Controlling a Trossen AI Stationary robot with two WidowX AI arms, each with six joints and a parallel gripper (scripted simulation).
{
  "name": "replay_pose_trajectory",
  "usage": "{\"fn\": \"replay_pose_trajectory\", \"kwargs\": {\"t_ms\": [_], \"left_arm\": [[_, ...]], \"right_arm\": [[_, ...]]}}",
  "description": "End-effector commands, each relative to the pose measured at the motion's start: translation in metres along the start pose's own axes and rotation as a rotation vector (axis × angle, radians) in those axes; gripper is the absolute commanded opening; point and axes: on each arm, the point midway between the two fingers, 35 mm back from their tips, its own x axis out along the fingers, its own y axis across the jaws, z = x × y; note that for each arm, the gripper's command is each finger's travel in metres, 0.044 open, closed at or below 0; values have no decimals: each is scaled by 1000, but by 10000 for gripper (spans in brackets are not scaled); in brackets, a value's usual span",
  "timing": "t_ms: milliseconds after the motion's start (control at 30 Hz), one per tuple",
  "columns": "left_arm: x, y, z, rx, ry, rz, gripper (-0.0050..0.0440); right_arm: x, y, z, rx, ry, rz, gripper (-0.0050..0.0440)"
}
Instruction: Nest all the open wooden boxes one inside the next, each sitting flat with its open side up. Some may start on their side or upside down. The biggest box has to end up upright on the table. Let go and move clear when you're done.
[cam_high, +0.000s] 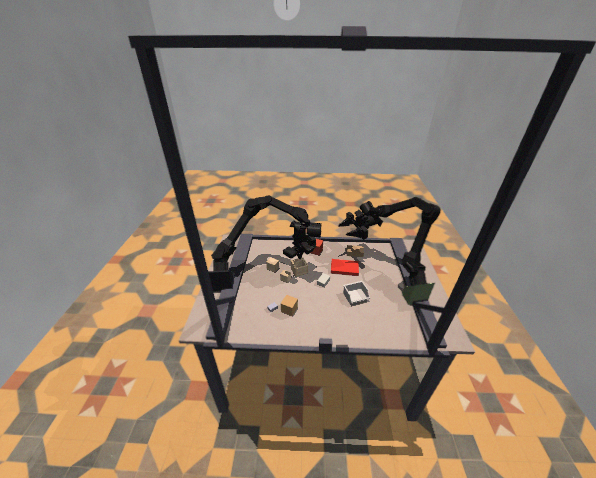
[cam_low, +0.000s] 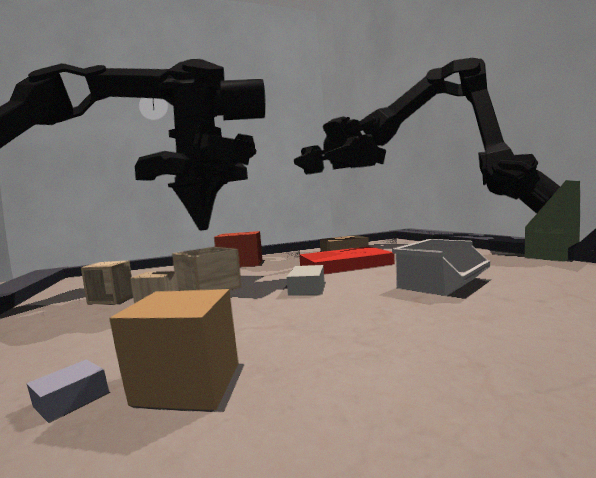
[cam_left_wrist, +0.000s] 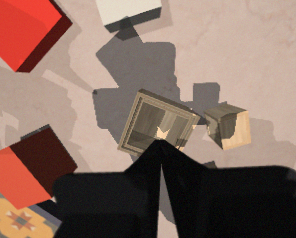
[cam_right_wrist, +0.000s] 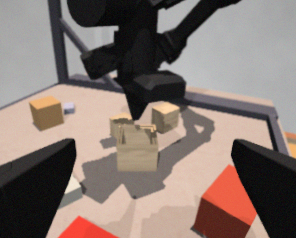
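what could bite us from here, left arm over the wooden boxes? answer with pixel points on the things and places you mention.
Left gripper (cam_high: 300, 255) (cam_low: 202, 228) (cam_left_wrist: 161, 142) (cam_right_wrist: 136, 118) is shut above the upright box (cam_high: 301, 270) (cam_low: 207, 270) (cam_left_wrist: 129, 120) (cam_right_wrist: 137, 159): descending could hit its rim. The small box (cam_high: 285, 276) (cam_low: 151, 288) (cam_left_wrist: 239, 129) (cam_right_wrist: 117, 127) sits close; opening fingers low might knock it. The side-lying box (cam_high: 272, 264) (cam_low: 122, 283) (cam_right_wrist: 165, 118) might slip while being turned.

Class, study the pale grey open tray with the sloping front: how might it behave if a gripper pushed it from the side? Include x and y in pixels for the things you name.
The grey tray (cam_high: 363, 300) (cam_low: 420, 272) would probably slide rather than roll, given its flat-sided shape. Its straight, unbent walls suggest stiffness. Being hollow, it may be light.
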Motion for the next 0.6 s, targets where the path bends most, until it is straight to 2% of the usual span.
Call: {"fn": "replay_pose_trajectory", "kwargs": {"t_ms": [0,400,467,500,567], "left_arm": [[-13,5,0,-199,-4,4,-50],[-24,5,-1,-634,-5,4,-50],[-24,5,-1,-634,-5,4,-50],[-25,5,-1,-729,-5,4,-50],[-28,4,-1,-793,-5,4,-50]], "right_arm": [[-4,-4,7,-29,-6,-17,400],[-4,-4,7,-29,-6,-17,400],[-4,-4,7,-29,-6,-17,400],[-4,-4,7,-29,-6,-17,400],[-4,-4,7,-29,-6,-17,400]]}}
